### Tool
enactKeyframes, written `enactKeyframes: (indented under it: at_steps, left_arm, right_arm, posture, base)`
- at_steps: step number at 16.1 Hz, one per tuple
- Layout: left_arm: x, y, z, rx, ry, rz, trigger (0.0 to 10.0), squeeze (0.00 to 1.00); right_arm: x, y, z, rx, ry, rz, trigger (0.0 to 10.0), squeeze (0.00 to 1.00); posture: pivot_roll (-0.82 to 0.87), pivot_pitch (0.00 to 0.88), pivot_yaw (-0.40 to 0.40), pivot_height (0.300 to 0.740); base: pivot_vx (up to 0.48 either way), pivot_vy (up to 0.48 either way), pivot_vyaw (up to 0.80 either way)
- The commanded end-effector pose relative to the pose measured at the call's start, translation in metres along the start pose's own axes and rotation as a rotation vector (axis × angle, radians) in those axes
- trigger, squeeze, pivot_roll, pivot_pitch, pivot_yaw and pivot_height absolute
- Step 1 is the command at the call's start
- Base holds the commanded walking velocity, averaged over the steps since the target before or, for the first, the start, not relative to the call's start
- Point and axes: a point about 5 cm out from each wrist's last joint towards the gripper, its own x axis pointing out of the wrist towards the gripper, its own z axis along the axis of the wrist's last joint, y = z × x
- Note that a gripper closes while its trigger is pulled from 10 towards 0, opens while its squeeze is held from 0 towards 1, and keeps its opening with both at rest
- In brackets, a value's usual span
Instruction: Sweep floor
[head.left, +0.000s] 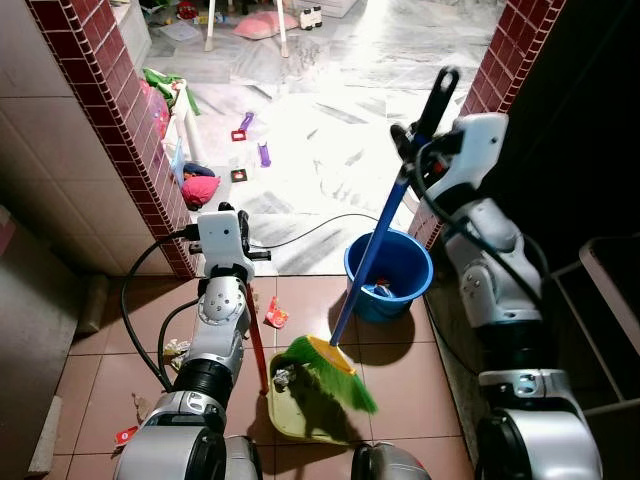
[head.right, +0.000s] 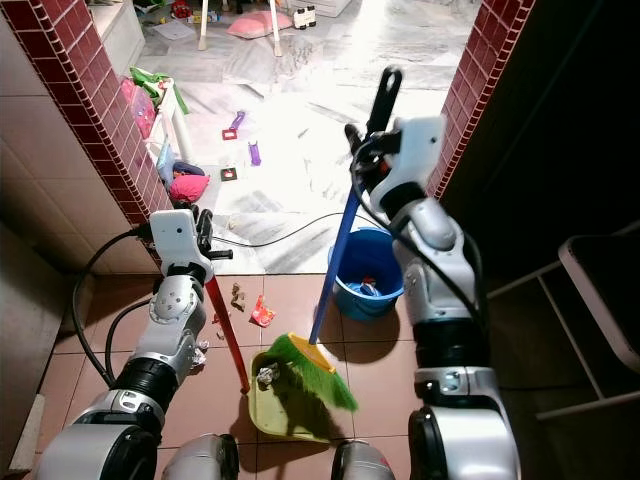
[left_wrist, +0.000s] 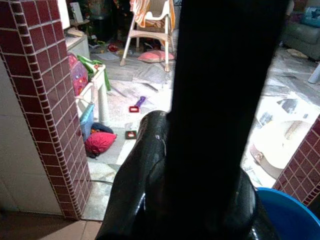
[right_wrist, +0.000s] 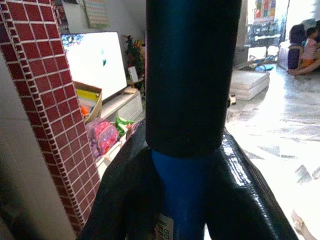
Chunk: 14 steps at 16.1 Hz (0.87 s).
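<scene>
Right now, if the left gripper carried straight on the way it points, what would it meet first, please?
The left gripper, shut on the dustpan handle, points through the doorway. Probably the bright floor near the red bundle comes first, though depth is unclear.

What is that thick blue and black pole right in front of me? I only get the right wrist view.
Observer: It is the handle of a broom. The right tool grips it near the top; the green bristles rest in a yellow-green dustpan on the brown floor tiles.
Operator: Who holds the dustpan?
Observer: The left tool holds its red handle, which stands nearly upright.
Operator: Anything swept up yet?
Observer: A crumpled scrap lies in the pan, and a red wrapper lies on the tiles beside it.
Operator: Where might the rubbish go?
Observer: Possibly the blue bucket, just beyond the broom head.
</scene>
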Motion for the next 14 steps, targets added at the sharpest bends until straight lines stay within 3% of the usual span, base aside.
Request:
enactKeyframes:
  at_steps: [1, 4, 6, 7, 10, 14]
  left_arm:
    - [0.004, -0.003, 0.006, -0.007, -0.018, -0.011, 10.0, 0.0]
    - [0.004, -0.002, 0.006, 0.002, -0.017, -0.009, 10.0, 0.0]
    - [0.006, -0.002, 0.009, -0.019, -0.028, -0.007, 10.0, 0.0]
    - [0.006, 0.003, 0.014, -0.039, -0.047, 0.004, 10.0, 0.0]
    - [0.006, 0.014, 0.021, -0.045, -0.077, 0.035, 10.0, 0.0]
    - [0.005, 0.031, 0.037, 0.019, -0.146, 0.069, 10.0, 0.0]
  right_arm:
    - [0.006, 0.0, 0.018, -0.008, -0.077, 0.007, 10.0, 0.0]
    - [0.009, -0.001, 0.029, -0.021, -0.114, 0.013, 10.0, 0.0]
    - [0.007, -0.002, 0.026, -0.115, -0.102, 0.007, 10.0, 0.0]
    - [0.001, 0.0, 0.019, -0.179, -0.094, 0.007, 10.0, 0.0]
    - [-0.012, -0.001, 0.0, -0.208, -0.039, -0.046, 10.0, 0.0]
    - [-0.037, -0.007, -0.039, -0.285, 0.112, -0.211, 10.0, 0.0]
  posture:
    - [-0.1, 0.047, -0.004, 0.74]
    - [-0.1, 0.044, -0.003, 0.74]
    - [-0.1, 0.044, -0.003, 0.74]
    - [-0.09, 0.039, -0.011, 0.74]
    - [-0.08, 0.036, -0.018, 0.74]
    - [-0.07, 0.034, -0.03, 0.74]
  base:
    - [0.0, 0.0, 0.0]
    - [0.0, 0.0, 0.0]
    - [0.0, 0.0, 0.0]
    - [0.0, 0.0, 0.0]
    - [0.0, 0.0, 0.0]
    - [0.0, 0.0, 0.0]
